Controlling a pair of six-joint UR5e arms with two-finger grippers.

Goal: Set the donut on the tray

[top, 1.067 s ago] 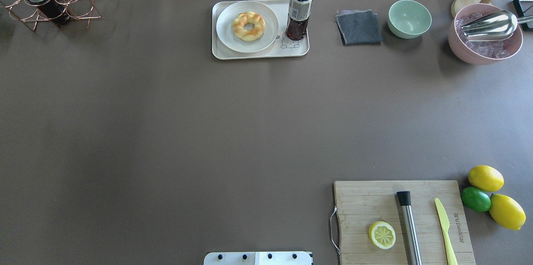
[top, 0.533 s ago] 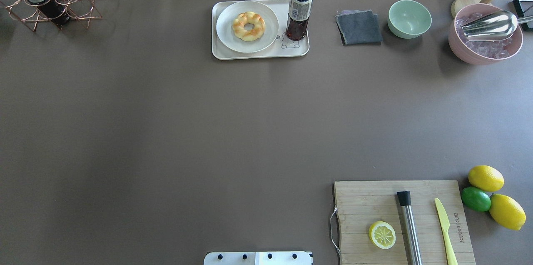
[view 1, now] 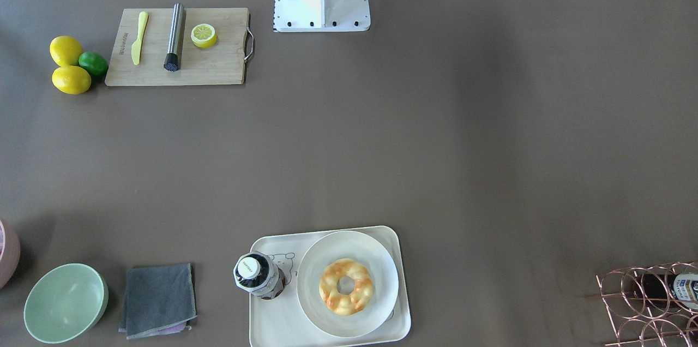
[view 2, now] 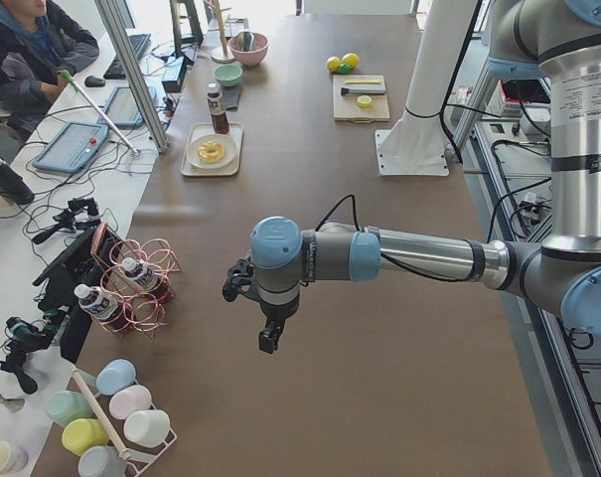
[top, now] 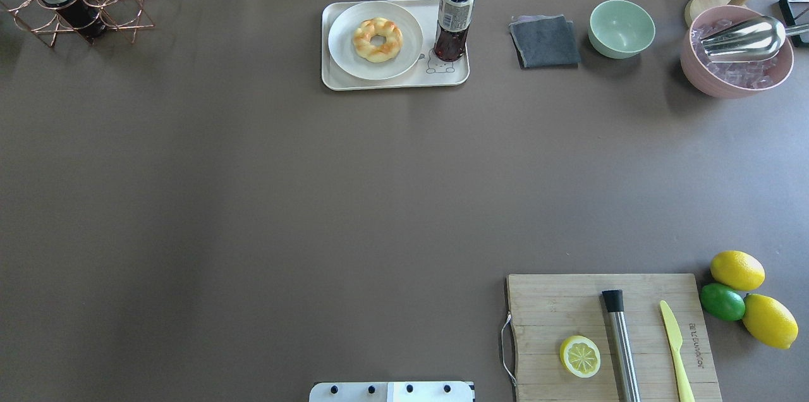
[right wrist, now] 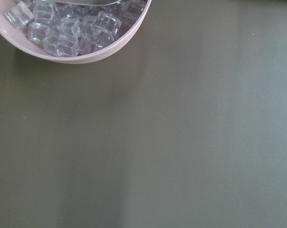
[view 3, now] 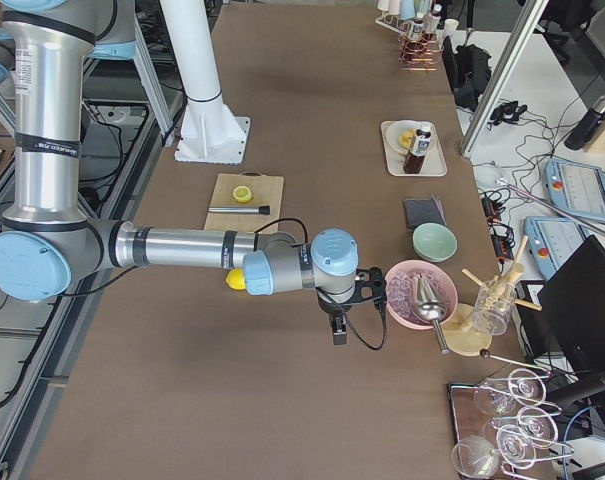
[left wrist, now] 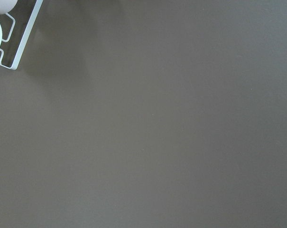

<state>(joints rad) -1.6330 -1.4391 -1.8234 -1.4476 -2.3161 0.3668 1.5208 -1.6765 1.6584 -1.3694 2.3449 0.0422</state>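
The braided golden donut (top: 377,40) lies on a round white plate (top: 344,57) that sits on the cream tray (top: 392,83) at the table's far middle. It also shows in the front view (view 1: 346,286), with the tray (view 1: 272,325) under the plate. Neither gripper shows in the overhead or front view. The left gripper (view 2: 267,338) hangs over bare table near the table's left end, far from the tray (view 2: 193,169). The right gripper (view 3: 338,333) hangs beside the pink ice bowl (view 3: 418,293). I cannot tell whether either is open or shut.
A dark drink bottle (top: 453,16) stands on the tray's right part. A grey cloth (top: 545,42), green bowl (top: 621,28) and pink ice bowl with scoop (top: 736,51) lie to the right. A cutting board (top: 569,307) with lemon half, lemons, and a copper bottle rack (top: 76,0) stand at the edges.
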